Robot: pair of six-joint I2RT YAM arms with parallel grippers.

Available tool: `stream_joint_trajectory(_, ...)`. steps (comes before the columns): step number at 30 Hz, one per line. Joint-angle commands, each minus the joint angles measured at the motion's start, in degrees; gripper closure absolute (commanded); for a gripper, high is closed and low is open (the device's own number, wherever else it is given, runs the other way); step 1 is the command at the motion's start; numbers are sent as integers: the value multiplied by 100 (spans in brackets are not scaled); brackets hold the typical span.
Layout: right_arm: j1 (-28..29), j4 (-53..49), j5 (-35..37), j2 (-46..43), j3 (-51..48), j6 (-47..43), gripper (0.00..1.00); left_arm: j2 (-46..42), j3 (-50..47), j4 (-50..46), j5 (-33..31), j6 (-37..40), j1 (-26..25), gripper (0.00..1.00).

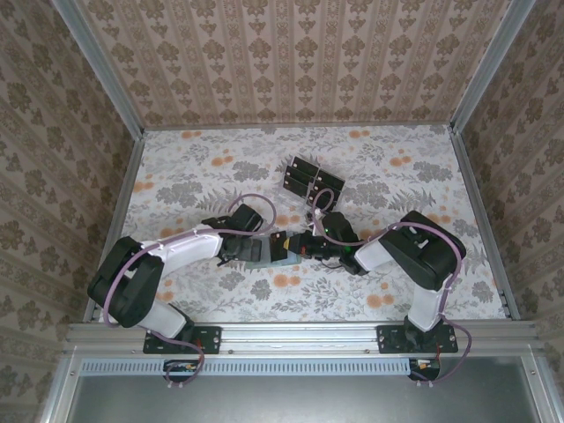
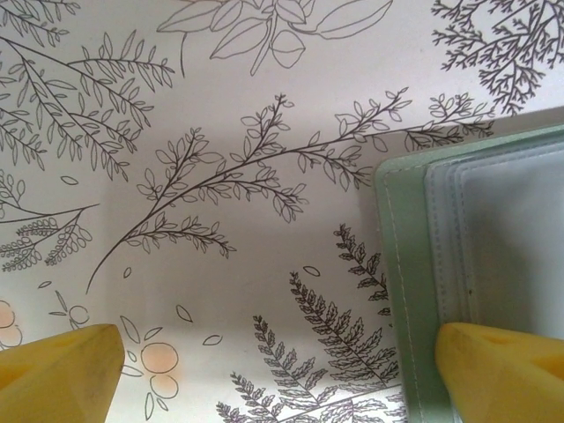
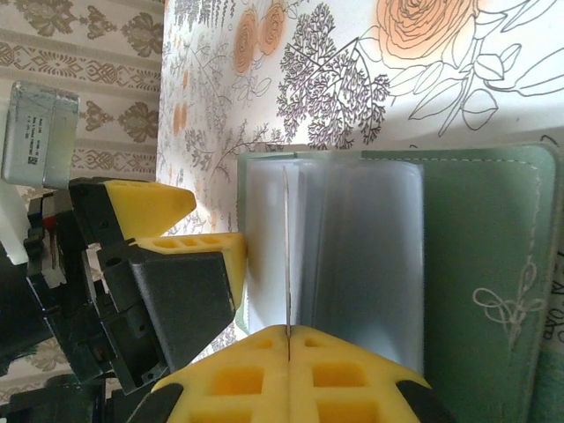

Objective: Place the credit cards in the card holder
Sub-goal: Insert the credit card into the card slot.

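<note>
Fingers (image 3: 352, 379) on my right gripper (image 3: 289, 339) are pressed together, the yellow pads meeting on a thin dark line that runs up across the clear sleeves (a card seen edge-on or a seam, I cannot tell). They sit at the open edge of the small pale sage-green wallet (image 3: 476, 229), which lies open on the floral-patterned desk (image 1: 203, 167) between the two arms. My left gripper (image 2: 282, 370) has its fingers spread wide, one yellow fingertip (image 2: 502, 370) over the wallet's stitched border and the other over bare desk. Further back, well apart from the wallet, the glossy black rectangular credit cards (image 1: 315, 179) lie grouped together near the desk's middle.
</note>
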Motion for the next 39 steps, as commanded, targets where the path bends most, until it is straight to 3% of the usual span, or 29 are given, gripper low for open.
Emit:
stream_joint_trajectory(1, -28, 282, -115, 163, 38, 91, 100, 52, -88, -34, -110, 31, 22, 0)
stream_joint_trajectory(39, -36, 759, -402, 631, 40, 323, 100, 107, -95, 2, -91, -4, 23, 0)
